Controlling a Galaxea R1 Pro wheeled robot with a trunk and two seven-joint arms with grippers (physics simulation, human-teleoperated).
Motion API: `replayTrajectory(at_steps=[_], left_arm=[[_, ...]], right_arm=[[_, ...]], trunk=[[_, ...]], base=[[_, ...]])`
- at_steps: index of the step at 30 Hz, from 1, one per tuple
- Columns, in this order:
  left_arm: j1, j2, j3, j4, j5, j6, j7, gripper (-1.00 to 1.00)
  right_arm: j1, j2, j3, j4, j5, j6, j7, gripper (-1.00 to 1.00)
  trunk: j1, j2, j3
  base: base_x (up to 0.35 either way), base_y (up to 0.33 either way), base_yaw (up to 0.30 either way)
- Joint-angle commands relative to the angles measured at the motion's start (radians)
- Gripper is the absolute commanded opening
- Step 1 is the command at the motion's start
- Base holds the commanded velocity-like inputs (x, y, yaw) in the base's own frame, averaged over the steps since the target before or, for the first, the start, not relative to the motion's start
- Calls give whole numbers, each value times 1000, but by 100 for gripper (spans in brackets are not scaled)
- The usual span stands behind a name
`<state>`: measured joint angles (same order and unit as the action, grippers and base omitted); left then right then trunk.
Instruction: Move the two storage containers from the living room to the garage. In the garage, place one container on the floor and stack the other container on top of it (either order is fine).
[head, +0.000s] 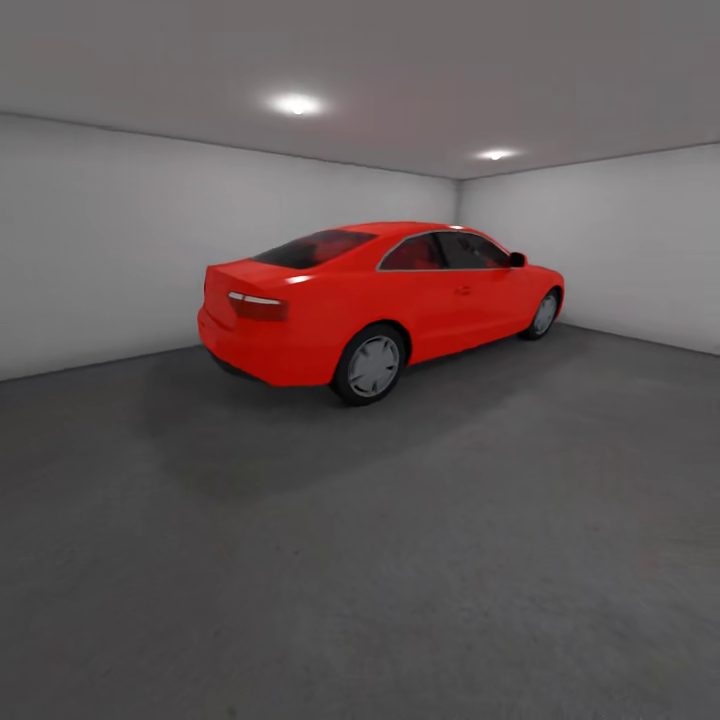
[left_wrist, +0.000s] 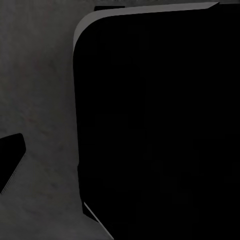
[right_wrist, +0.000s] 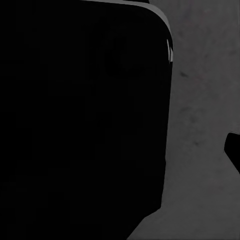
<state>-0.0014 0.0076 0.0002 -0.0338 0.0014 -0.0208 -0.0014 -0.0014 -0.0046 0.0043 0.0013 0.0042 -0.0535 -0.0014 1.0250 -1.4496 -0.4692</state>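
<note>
I am in the garage, with plain white walls (head: 100, 250) around me. The dark grey concrete floor (head: 420, 560) stretches ahead in the head view. The two storage containers are out of view. Both wrist views look down on the same speckled floor (left_wrist: 40, 90) (right_wrist: 205, 100), beside a large black rounded part of my own body (left_wrist: 160, 125) (right_wrist: 80, 125).
A red car (head: 370, 300) stands ahead, slightly left, its rear toward me and its nose toward the far right corner. Open concrete lies between me and the car and to its right. Two ceiling lights (head: 296, 104) are on.
</note>
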Motion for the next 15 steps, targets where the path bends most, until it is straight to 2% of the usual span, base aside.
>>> replayTrajectory(at_steps=[1,15], left_arm=[[0,0,-1,0,0,-2,0,100],[0,0,1,0,0,-2,0,100]], right_arm=[[0,0,0,0,1,-3,0,100],[0,0,0,0,1,-3,0,100]], trunk=[[0,0,-1],[0,0,-1]], base=[[0,0,-251],[0,0,-251]])
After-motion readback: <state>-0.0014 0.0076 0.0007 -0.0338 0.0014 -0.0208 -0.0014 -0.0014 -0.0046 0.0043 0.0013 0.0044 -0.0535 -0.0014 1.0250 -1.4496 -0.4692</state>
